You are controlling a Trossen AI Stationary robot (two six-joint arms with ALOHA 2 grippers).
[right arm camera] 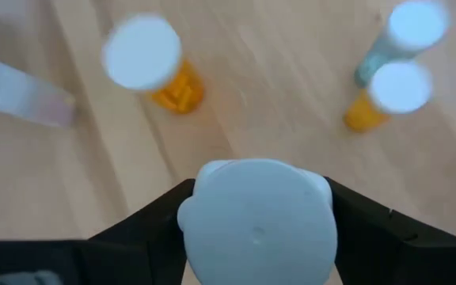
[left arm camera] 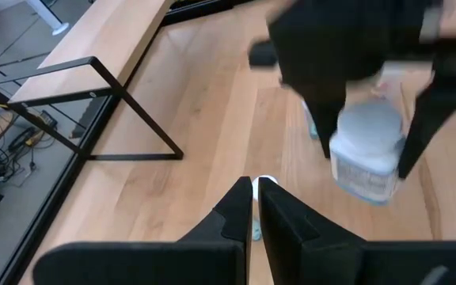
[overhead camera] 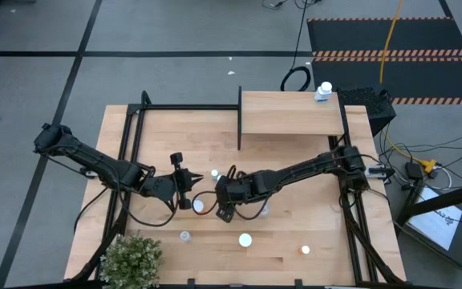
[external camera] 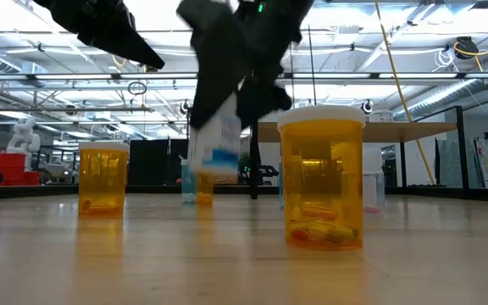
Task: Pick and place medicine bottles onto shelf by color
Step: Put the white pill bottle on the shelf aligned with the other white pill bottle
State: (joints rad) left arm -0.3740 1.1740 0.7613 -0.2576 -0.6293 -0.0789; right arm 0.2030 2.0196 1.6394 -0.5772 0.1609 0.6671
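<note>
A pale-blue medicine bottle [left arm camera: 364, 154] hangs tilted above mid-table, clamped in the right gripper [overhead camera: 224, 205]. Orange bottles [external camera: 322, 182] stand around it. The left gripper [left arm camera: 253, 207], fingers pressed together, sits just beside. The high view shows another bottle on the shelf [overhead camera: 287, 112].

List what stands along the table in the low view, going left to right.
Small orange bottle → pale blue bottle, lifted clear of the table in the right tool → big orange bottle nearest the camera.
</note>
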